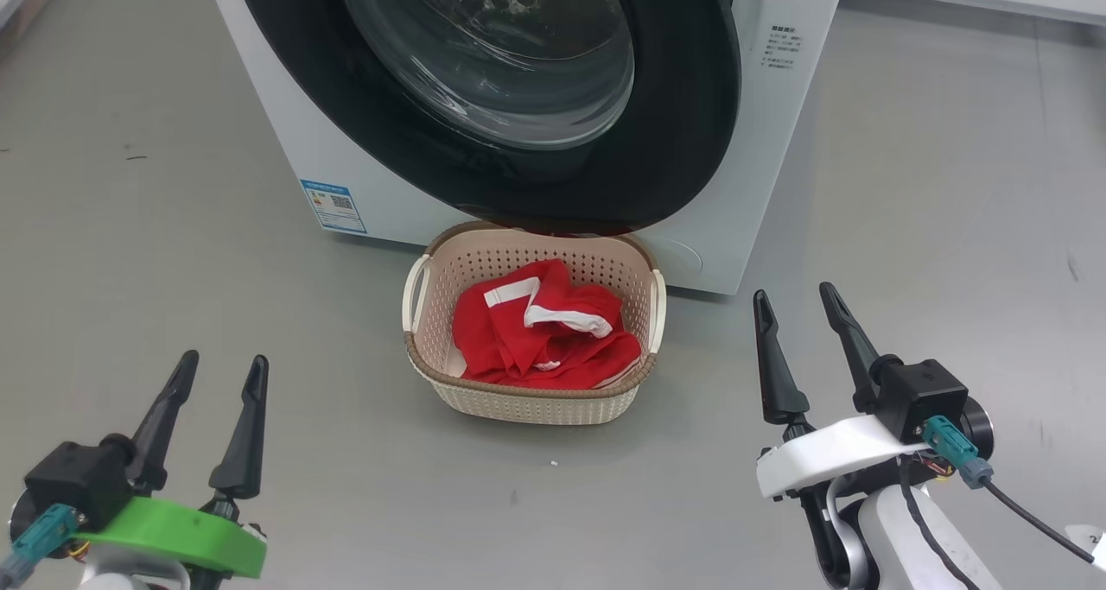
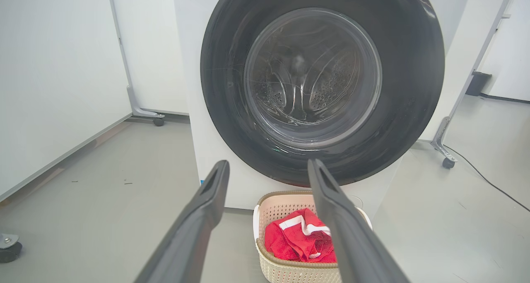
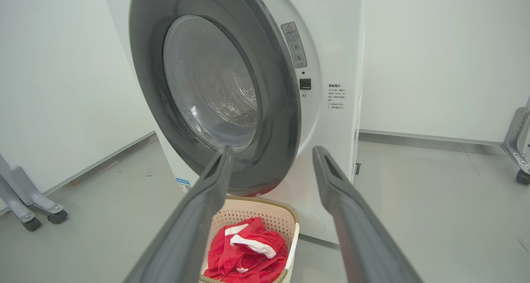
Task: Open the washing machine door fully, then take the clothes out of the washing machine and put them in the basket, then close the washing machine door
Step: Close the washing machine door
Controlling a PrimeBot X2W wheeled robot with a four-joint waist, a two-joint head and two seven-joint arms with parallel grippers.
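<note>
Grey floor point(image 1: 173, 253) flanks the basket point(image 1: 536, 405), rim below the door point(image 1: 691, 98).

Grey floor point(image 1: 130, 270), castered frame legs point(image 3: 39, 200)

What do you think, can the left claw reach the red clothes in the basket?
Probably yes. The left claw is open, just floor lies between it and the basket, and the clothes lie uncovered inside.
</note>
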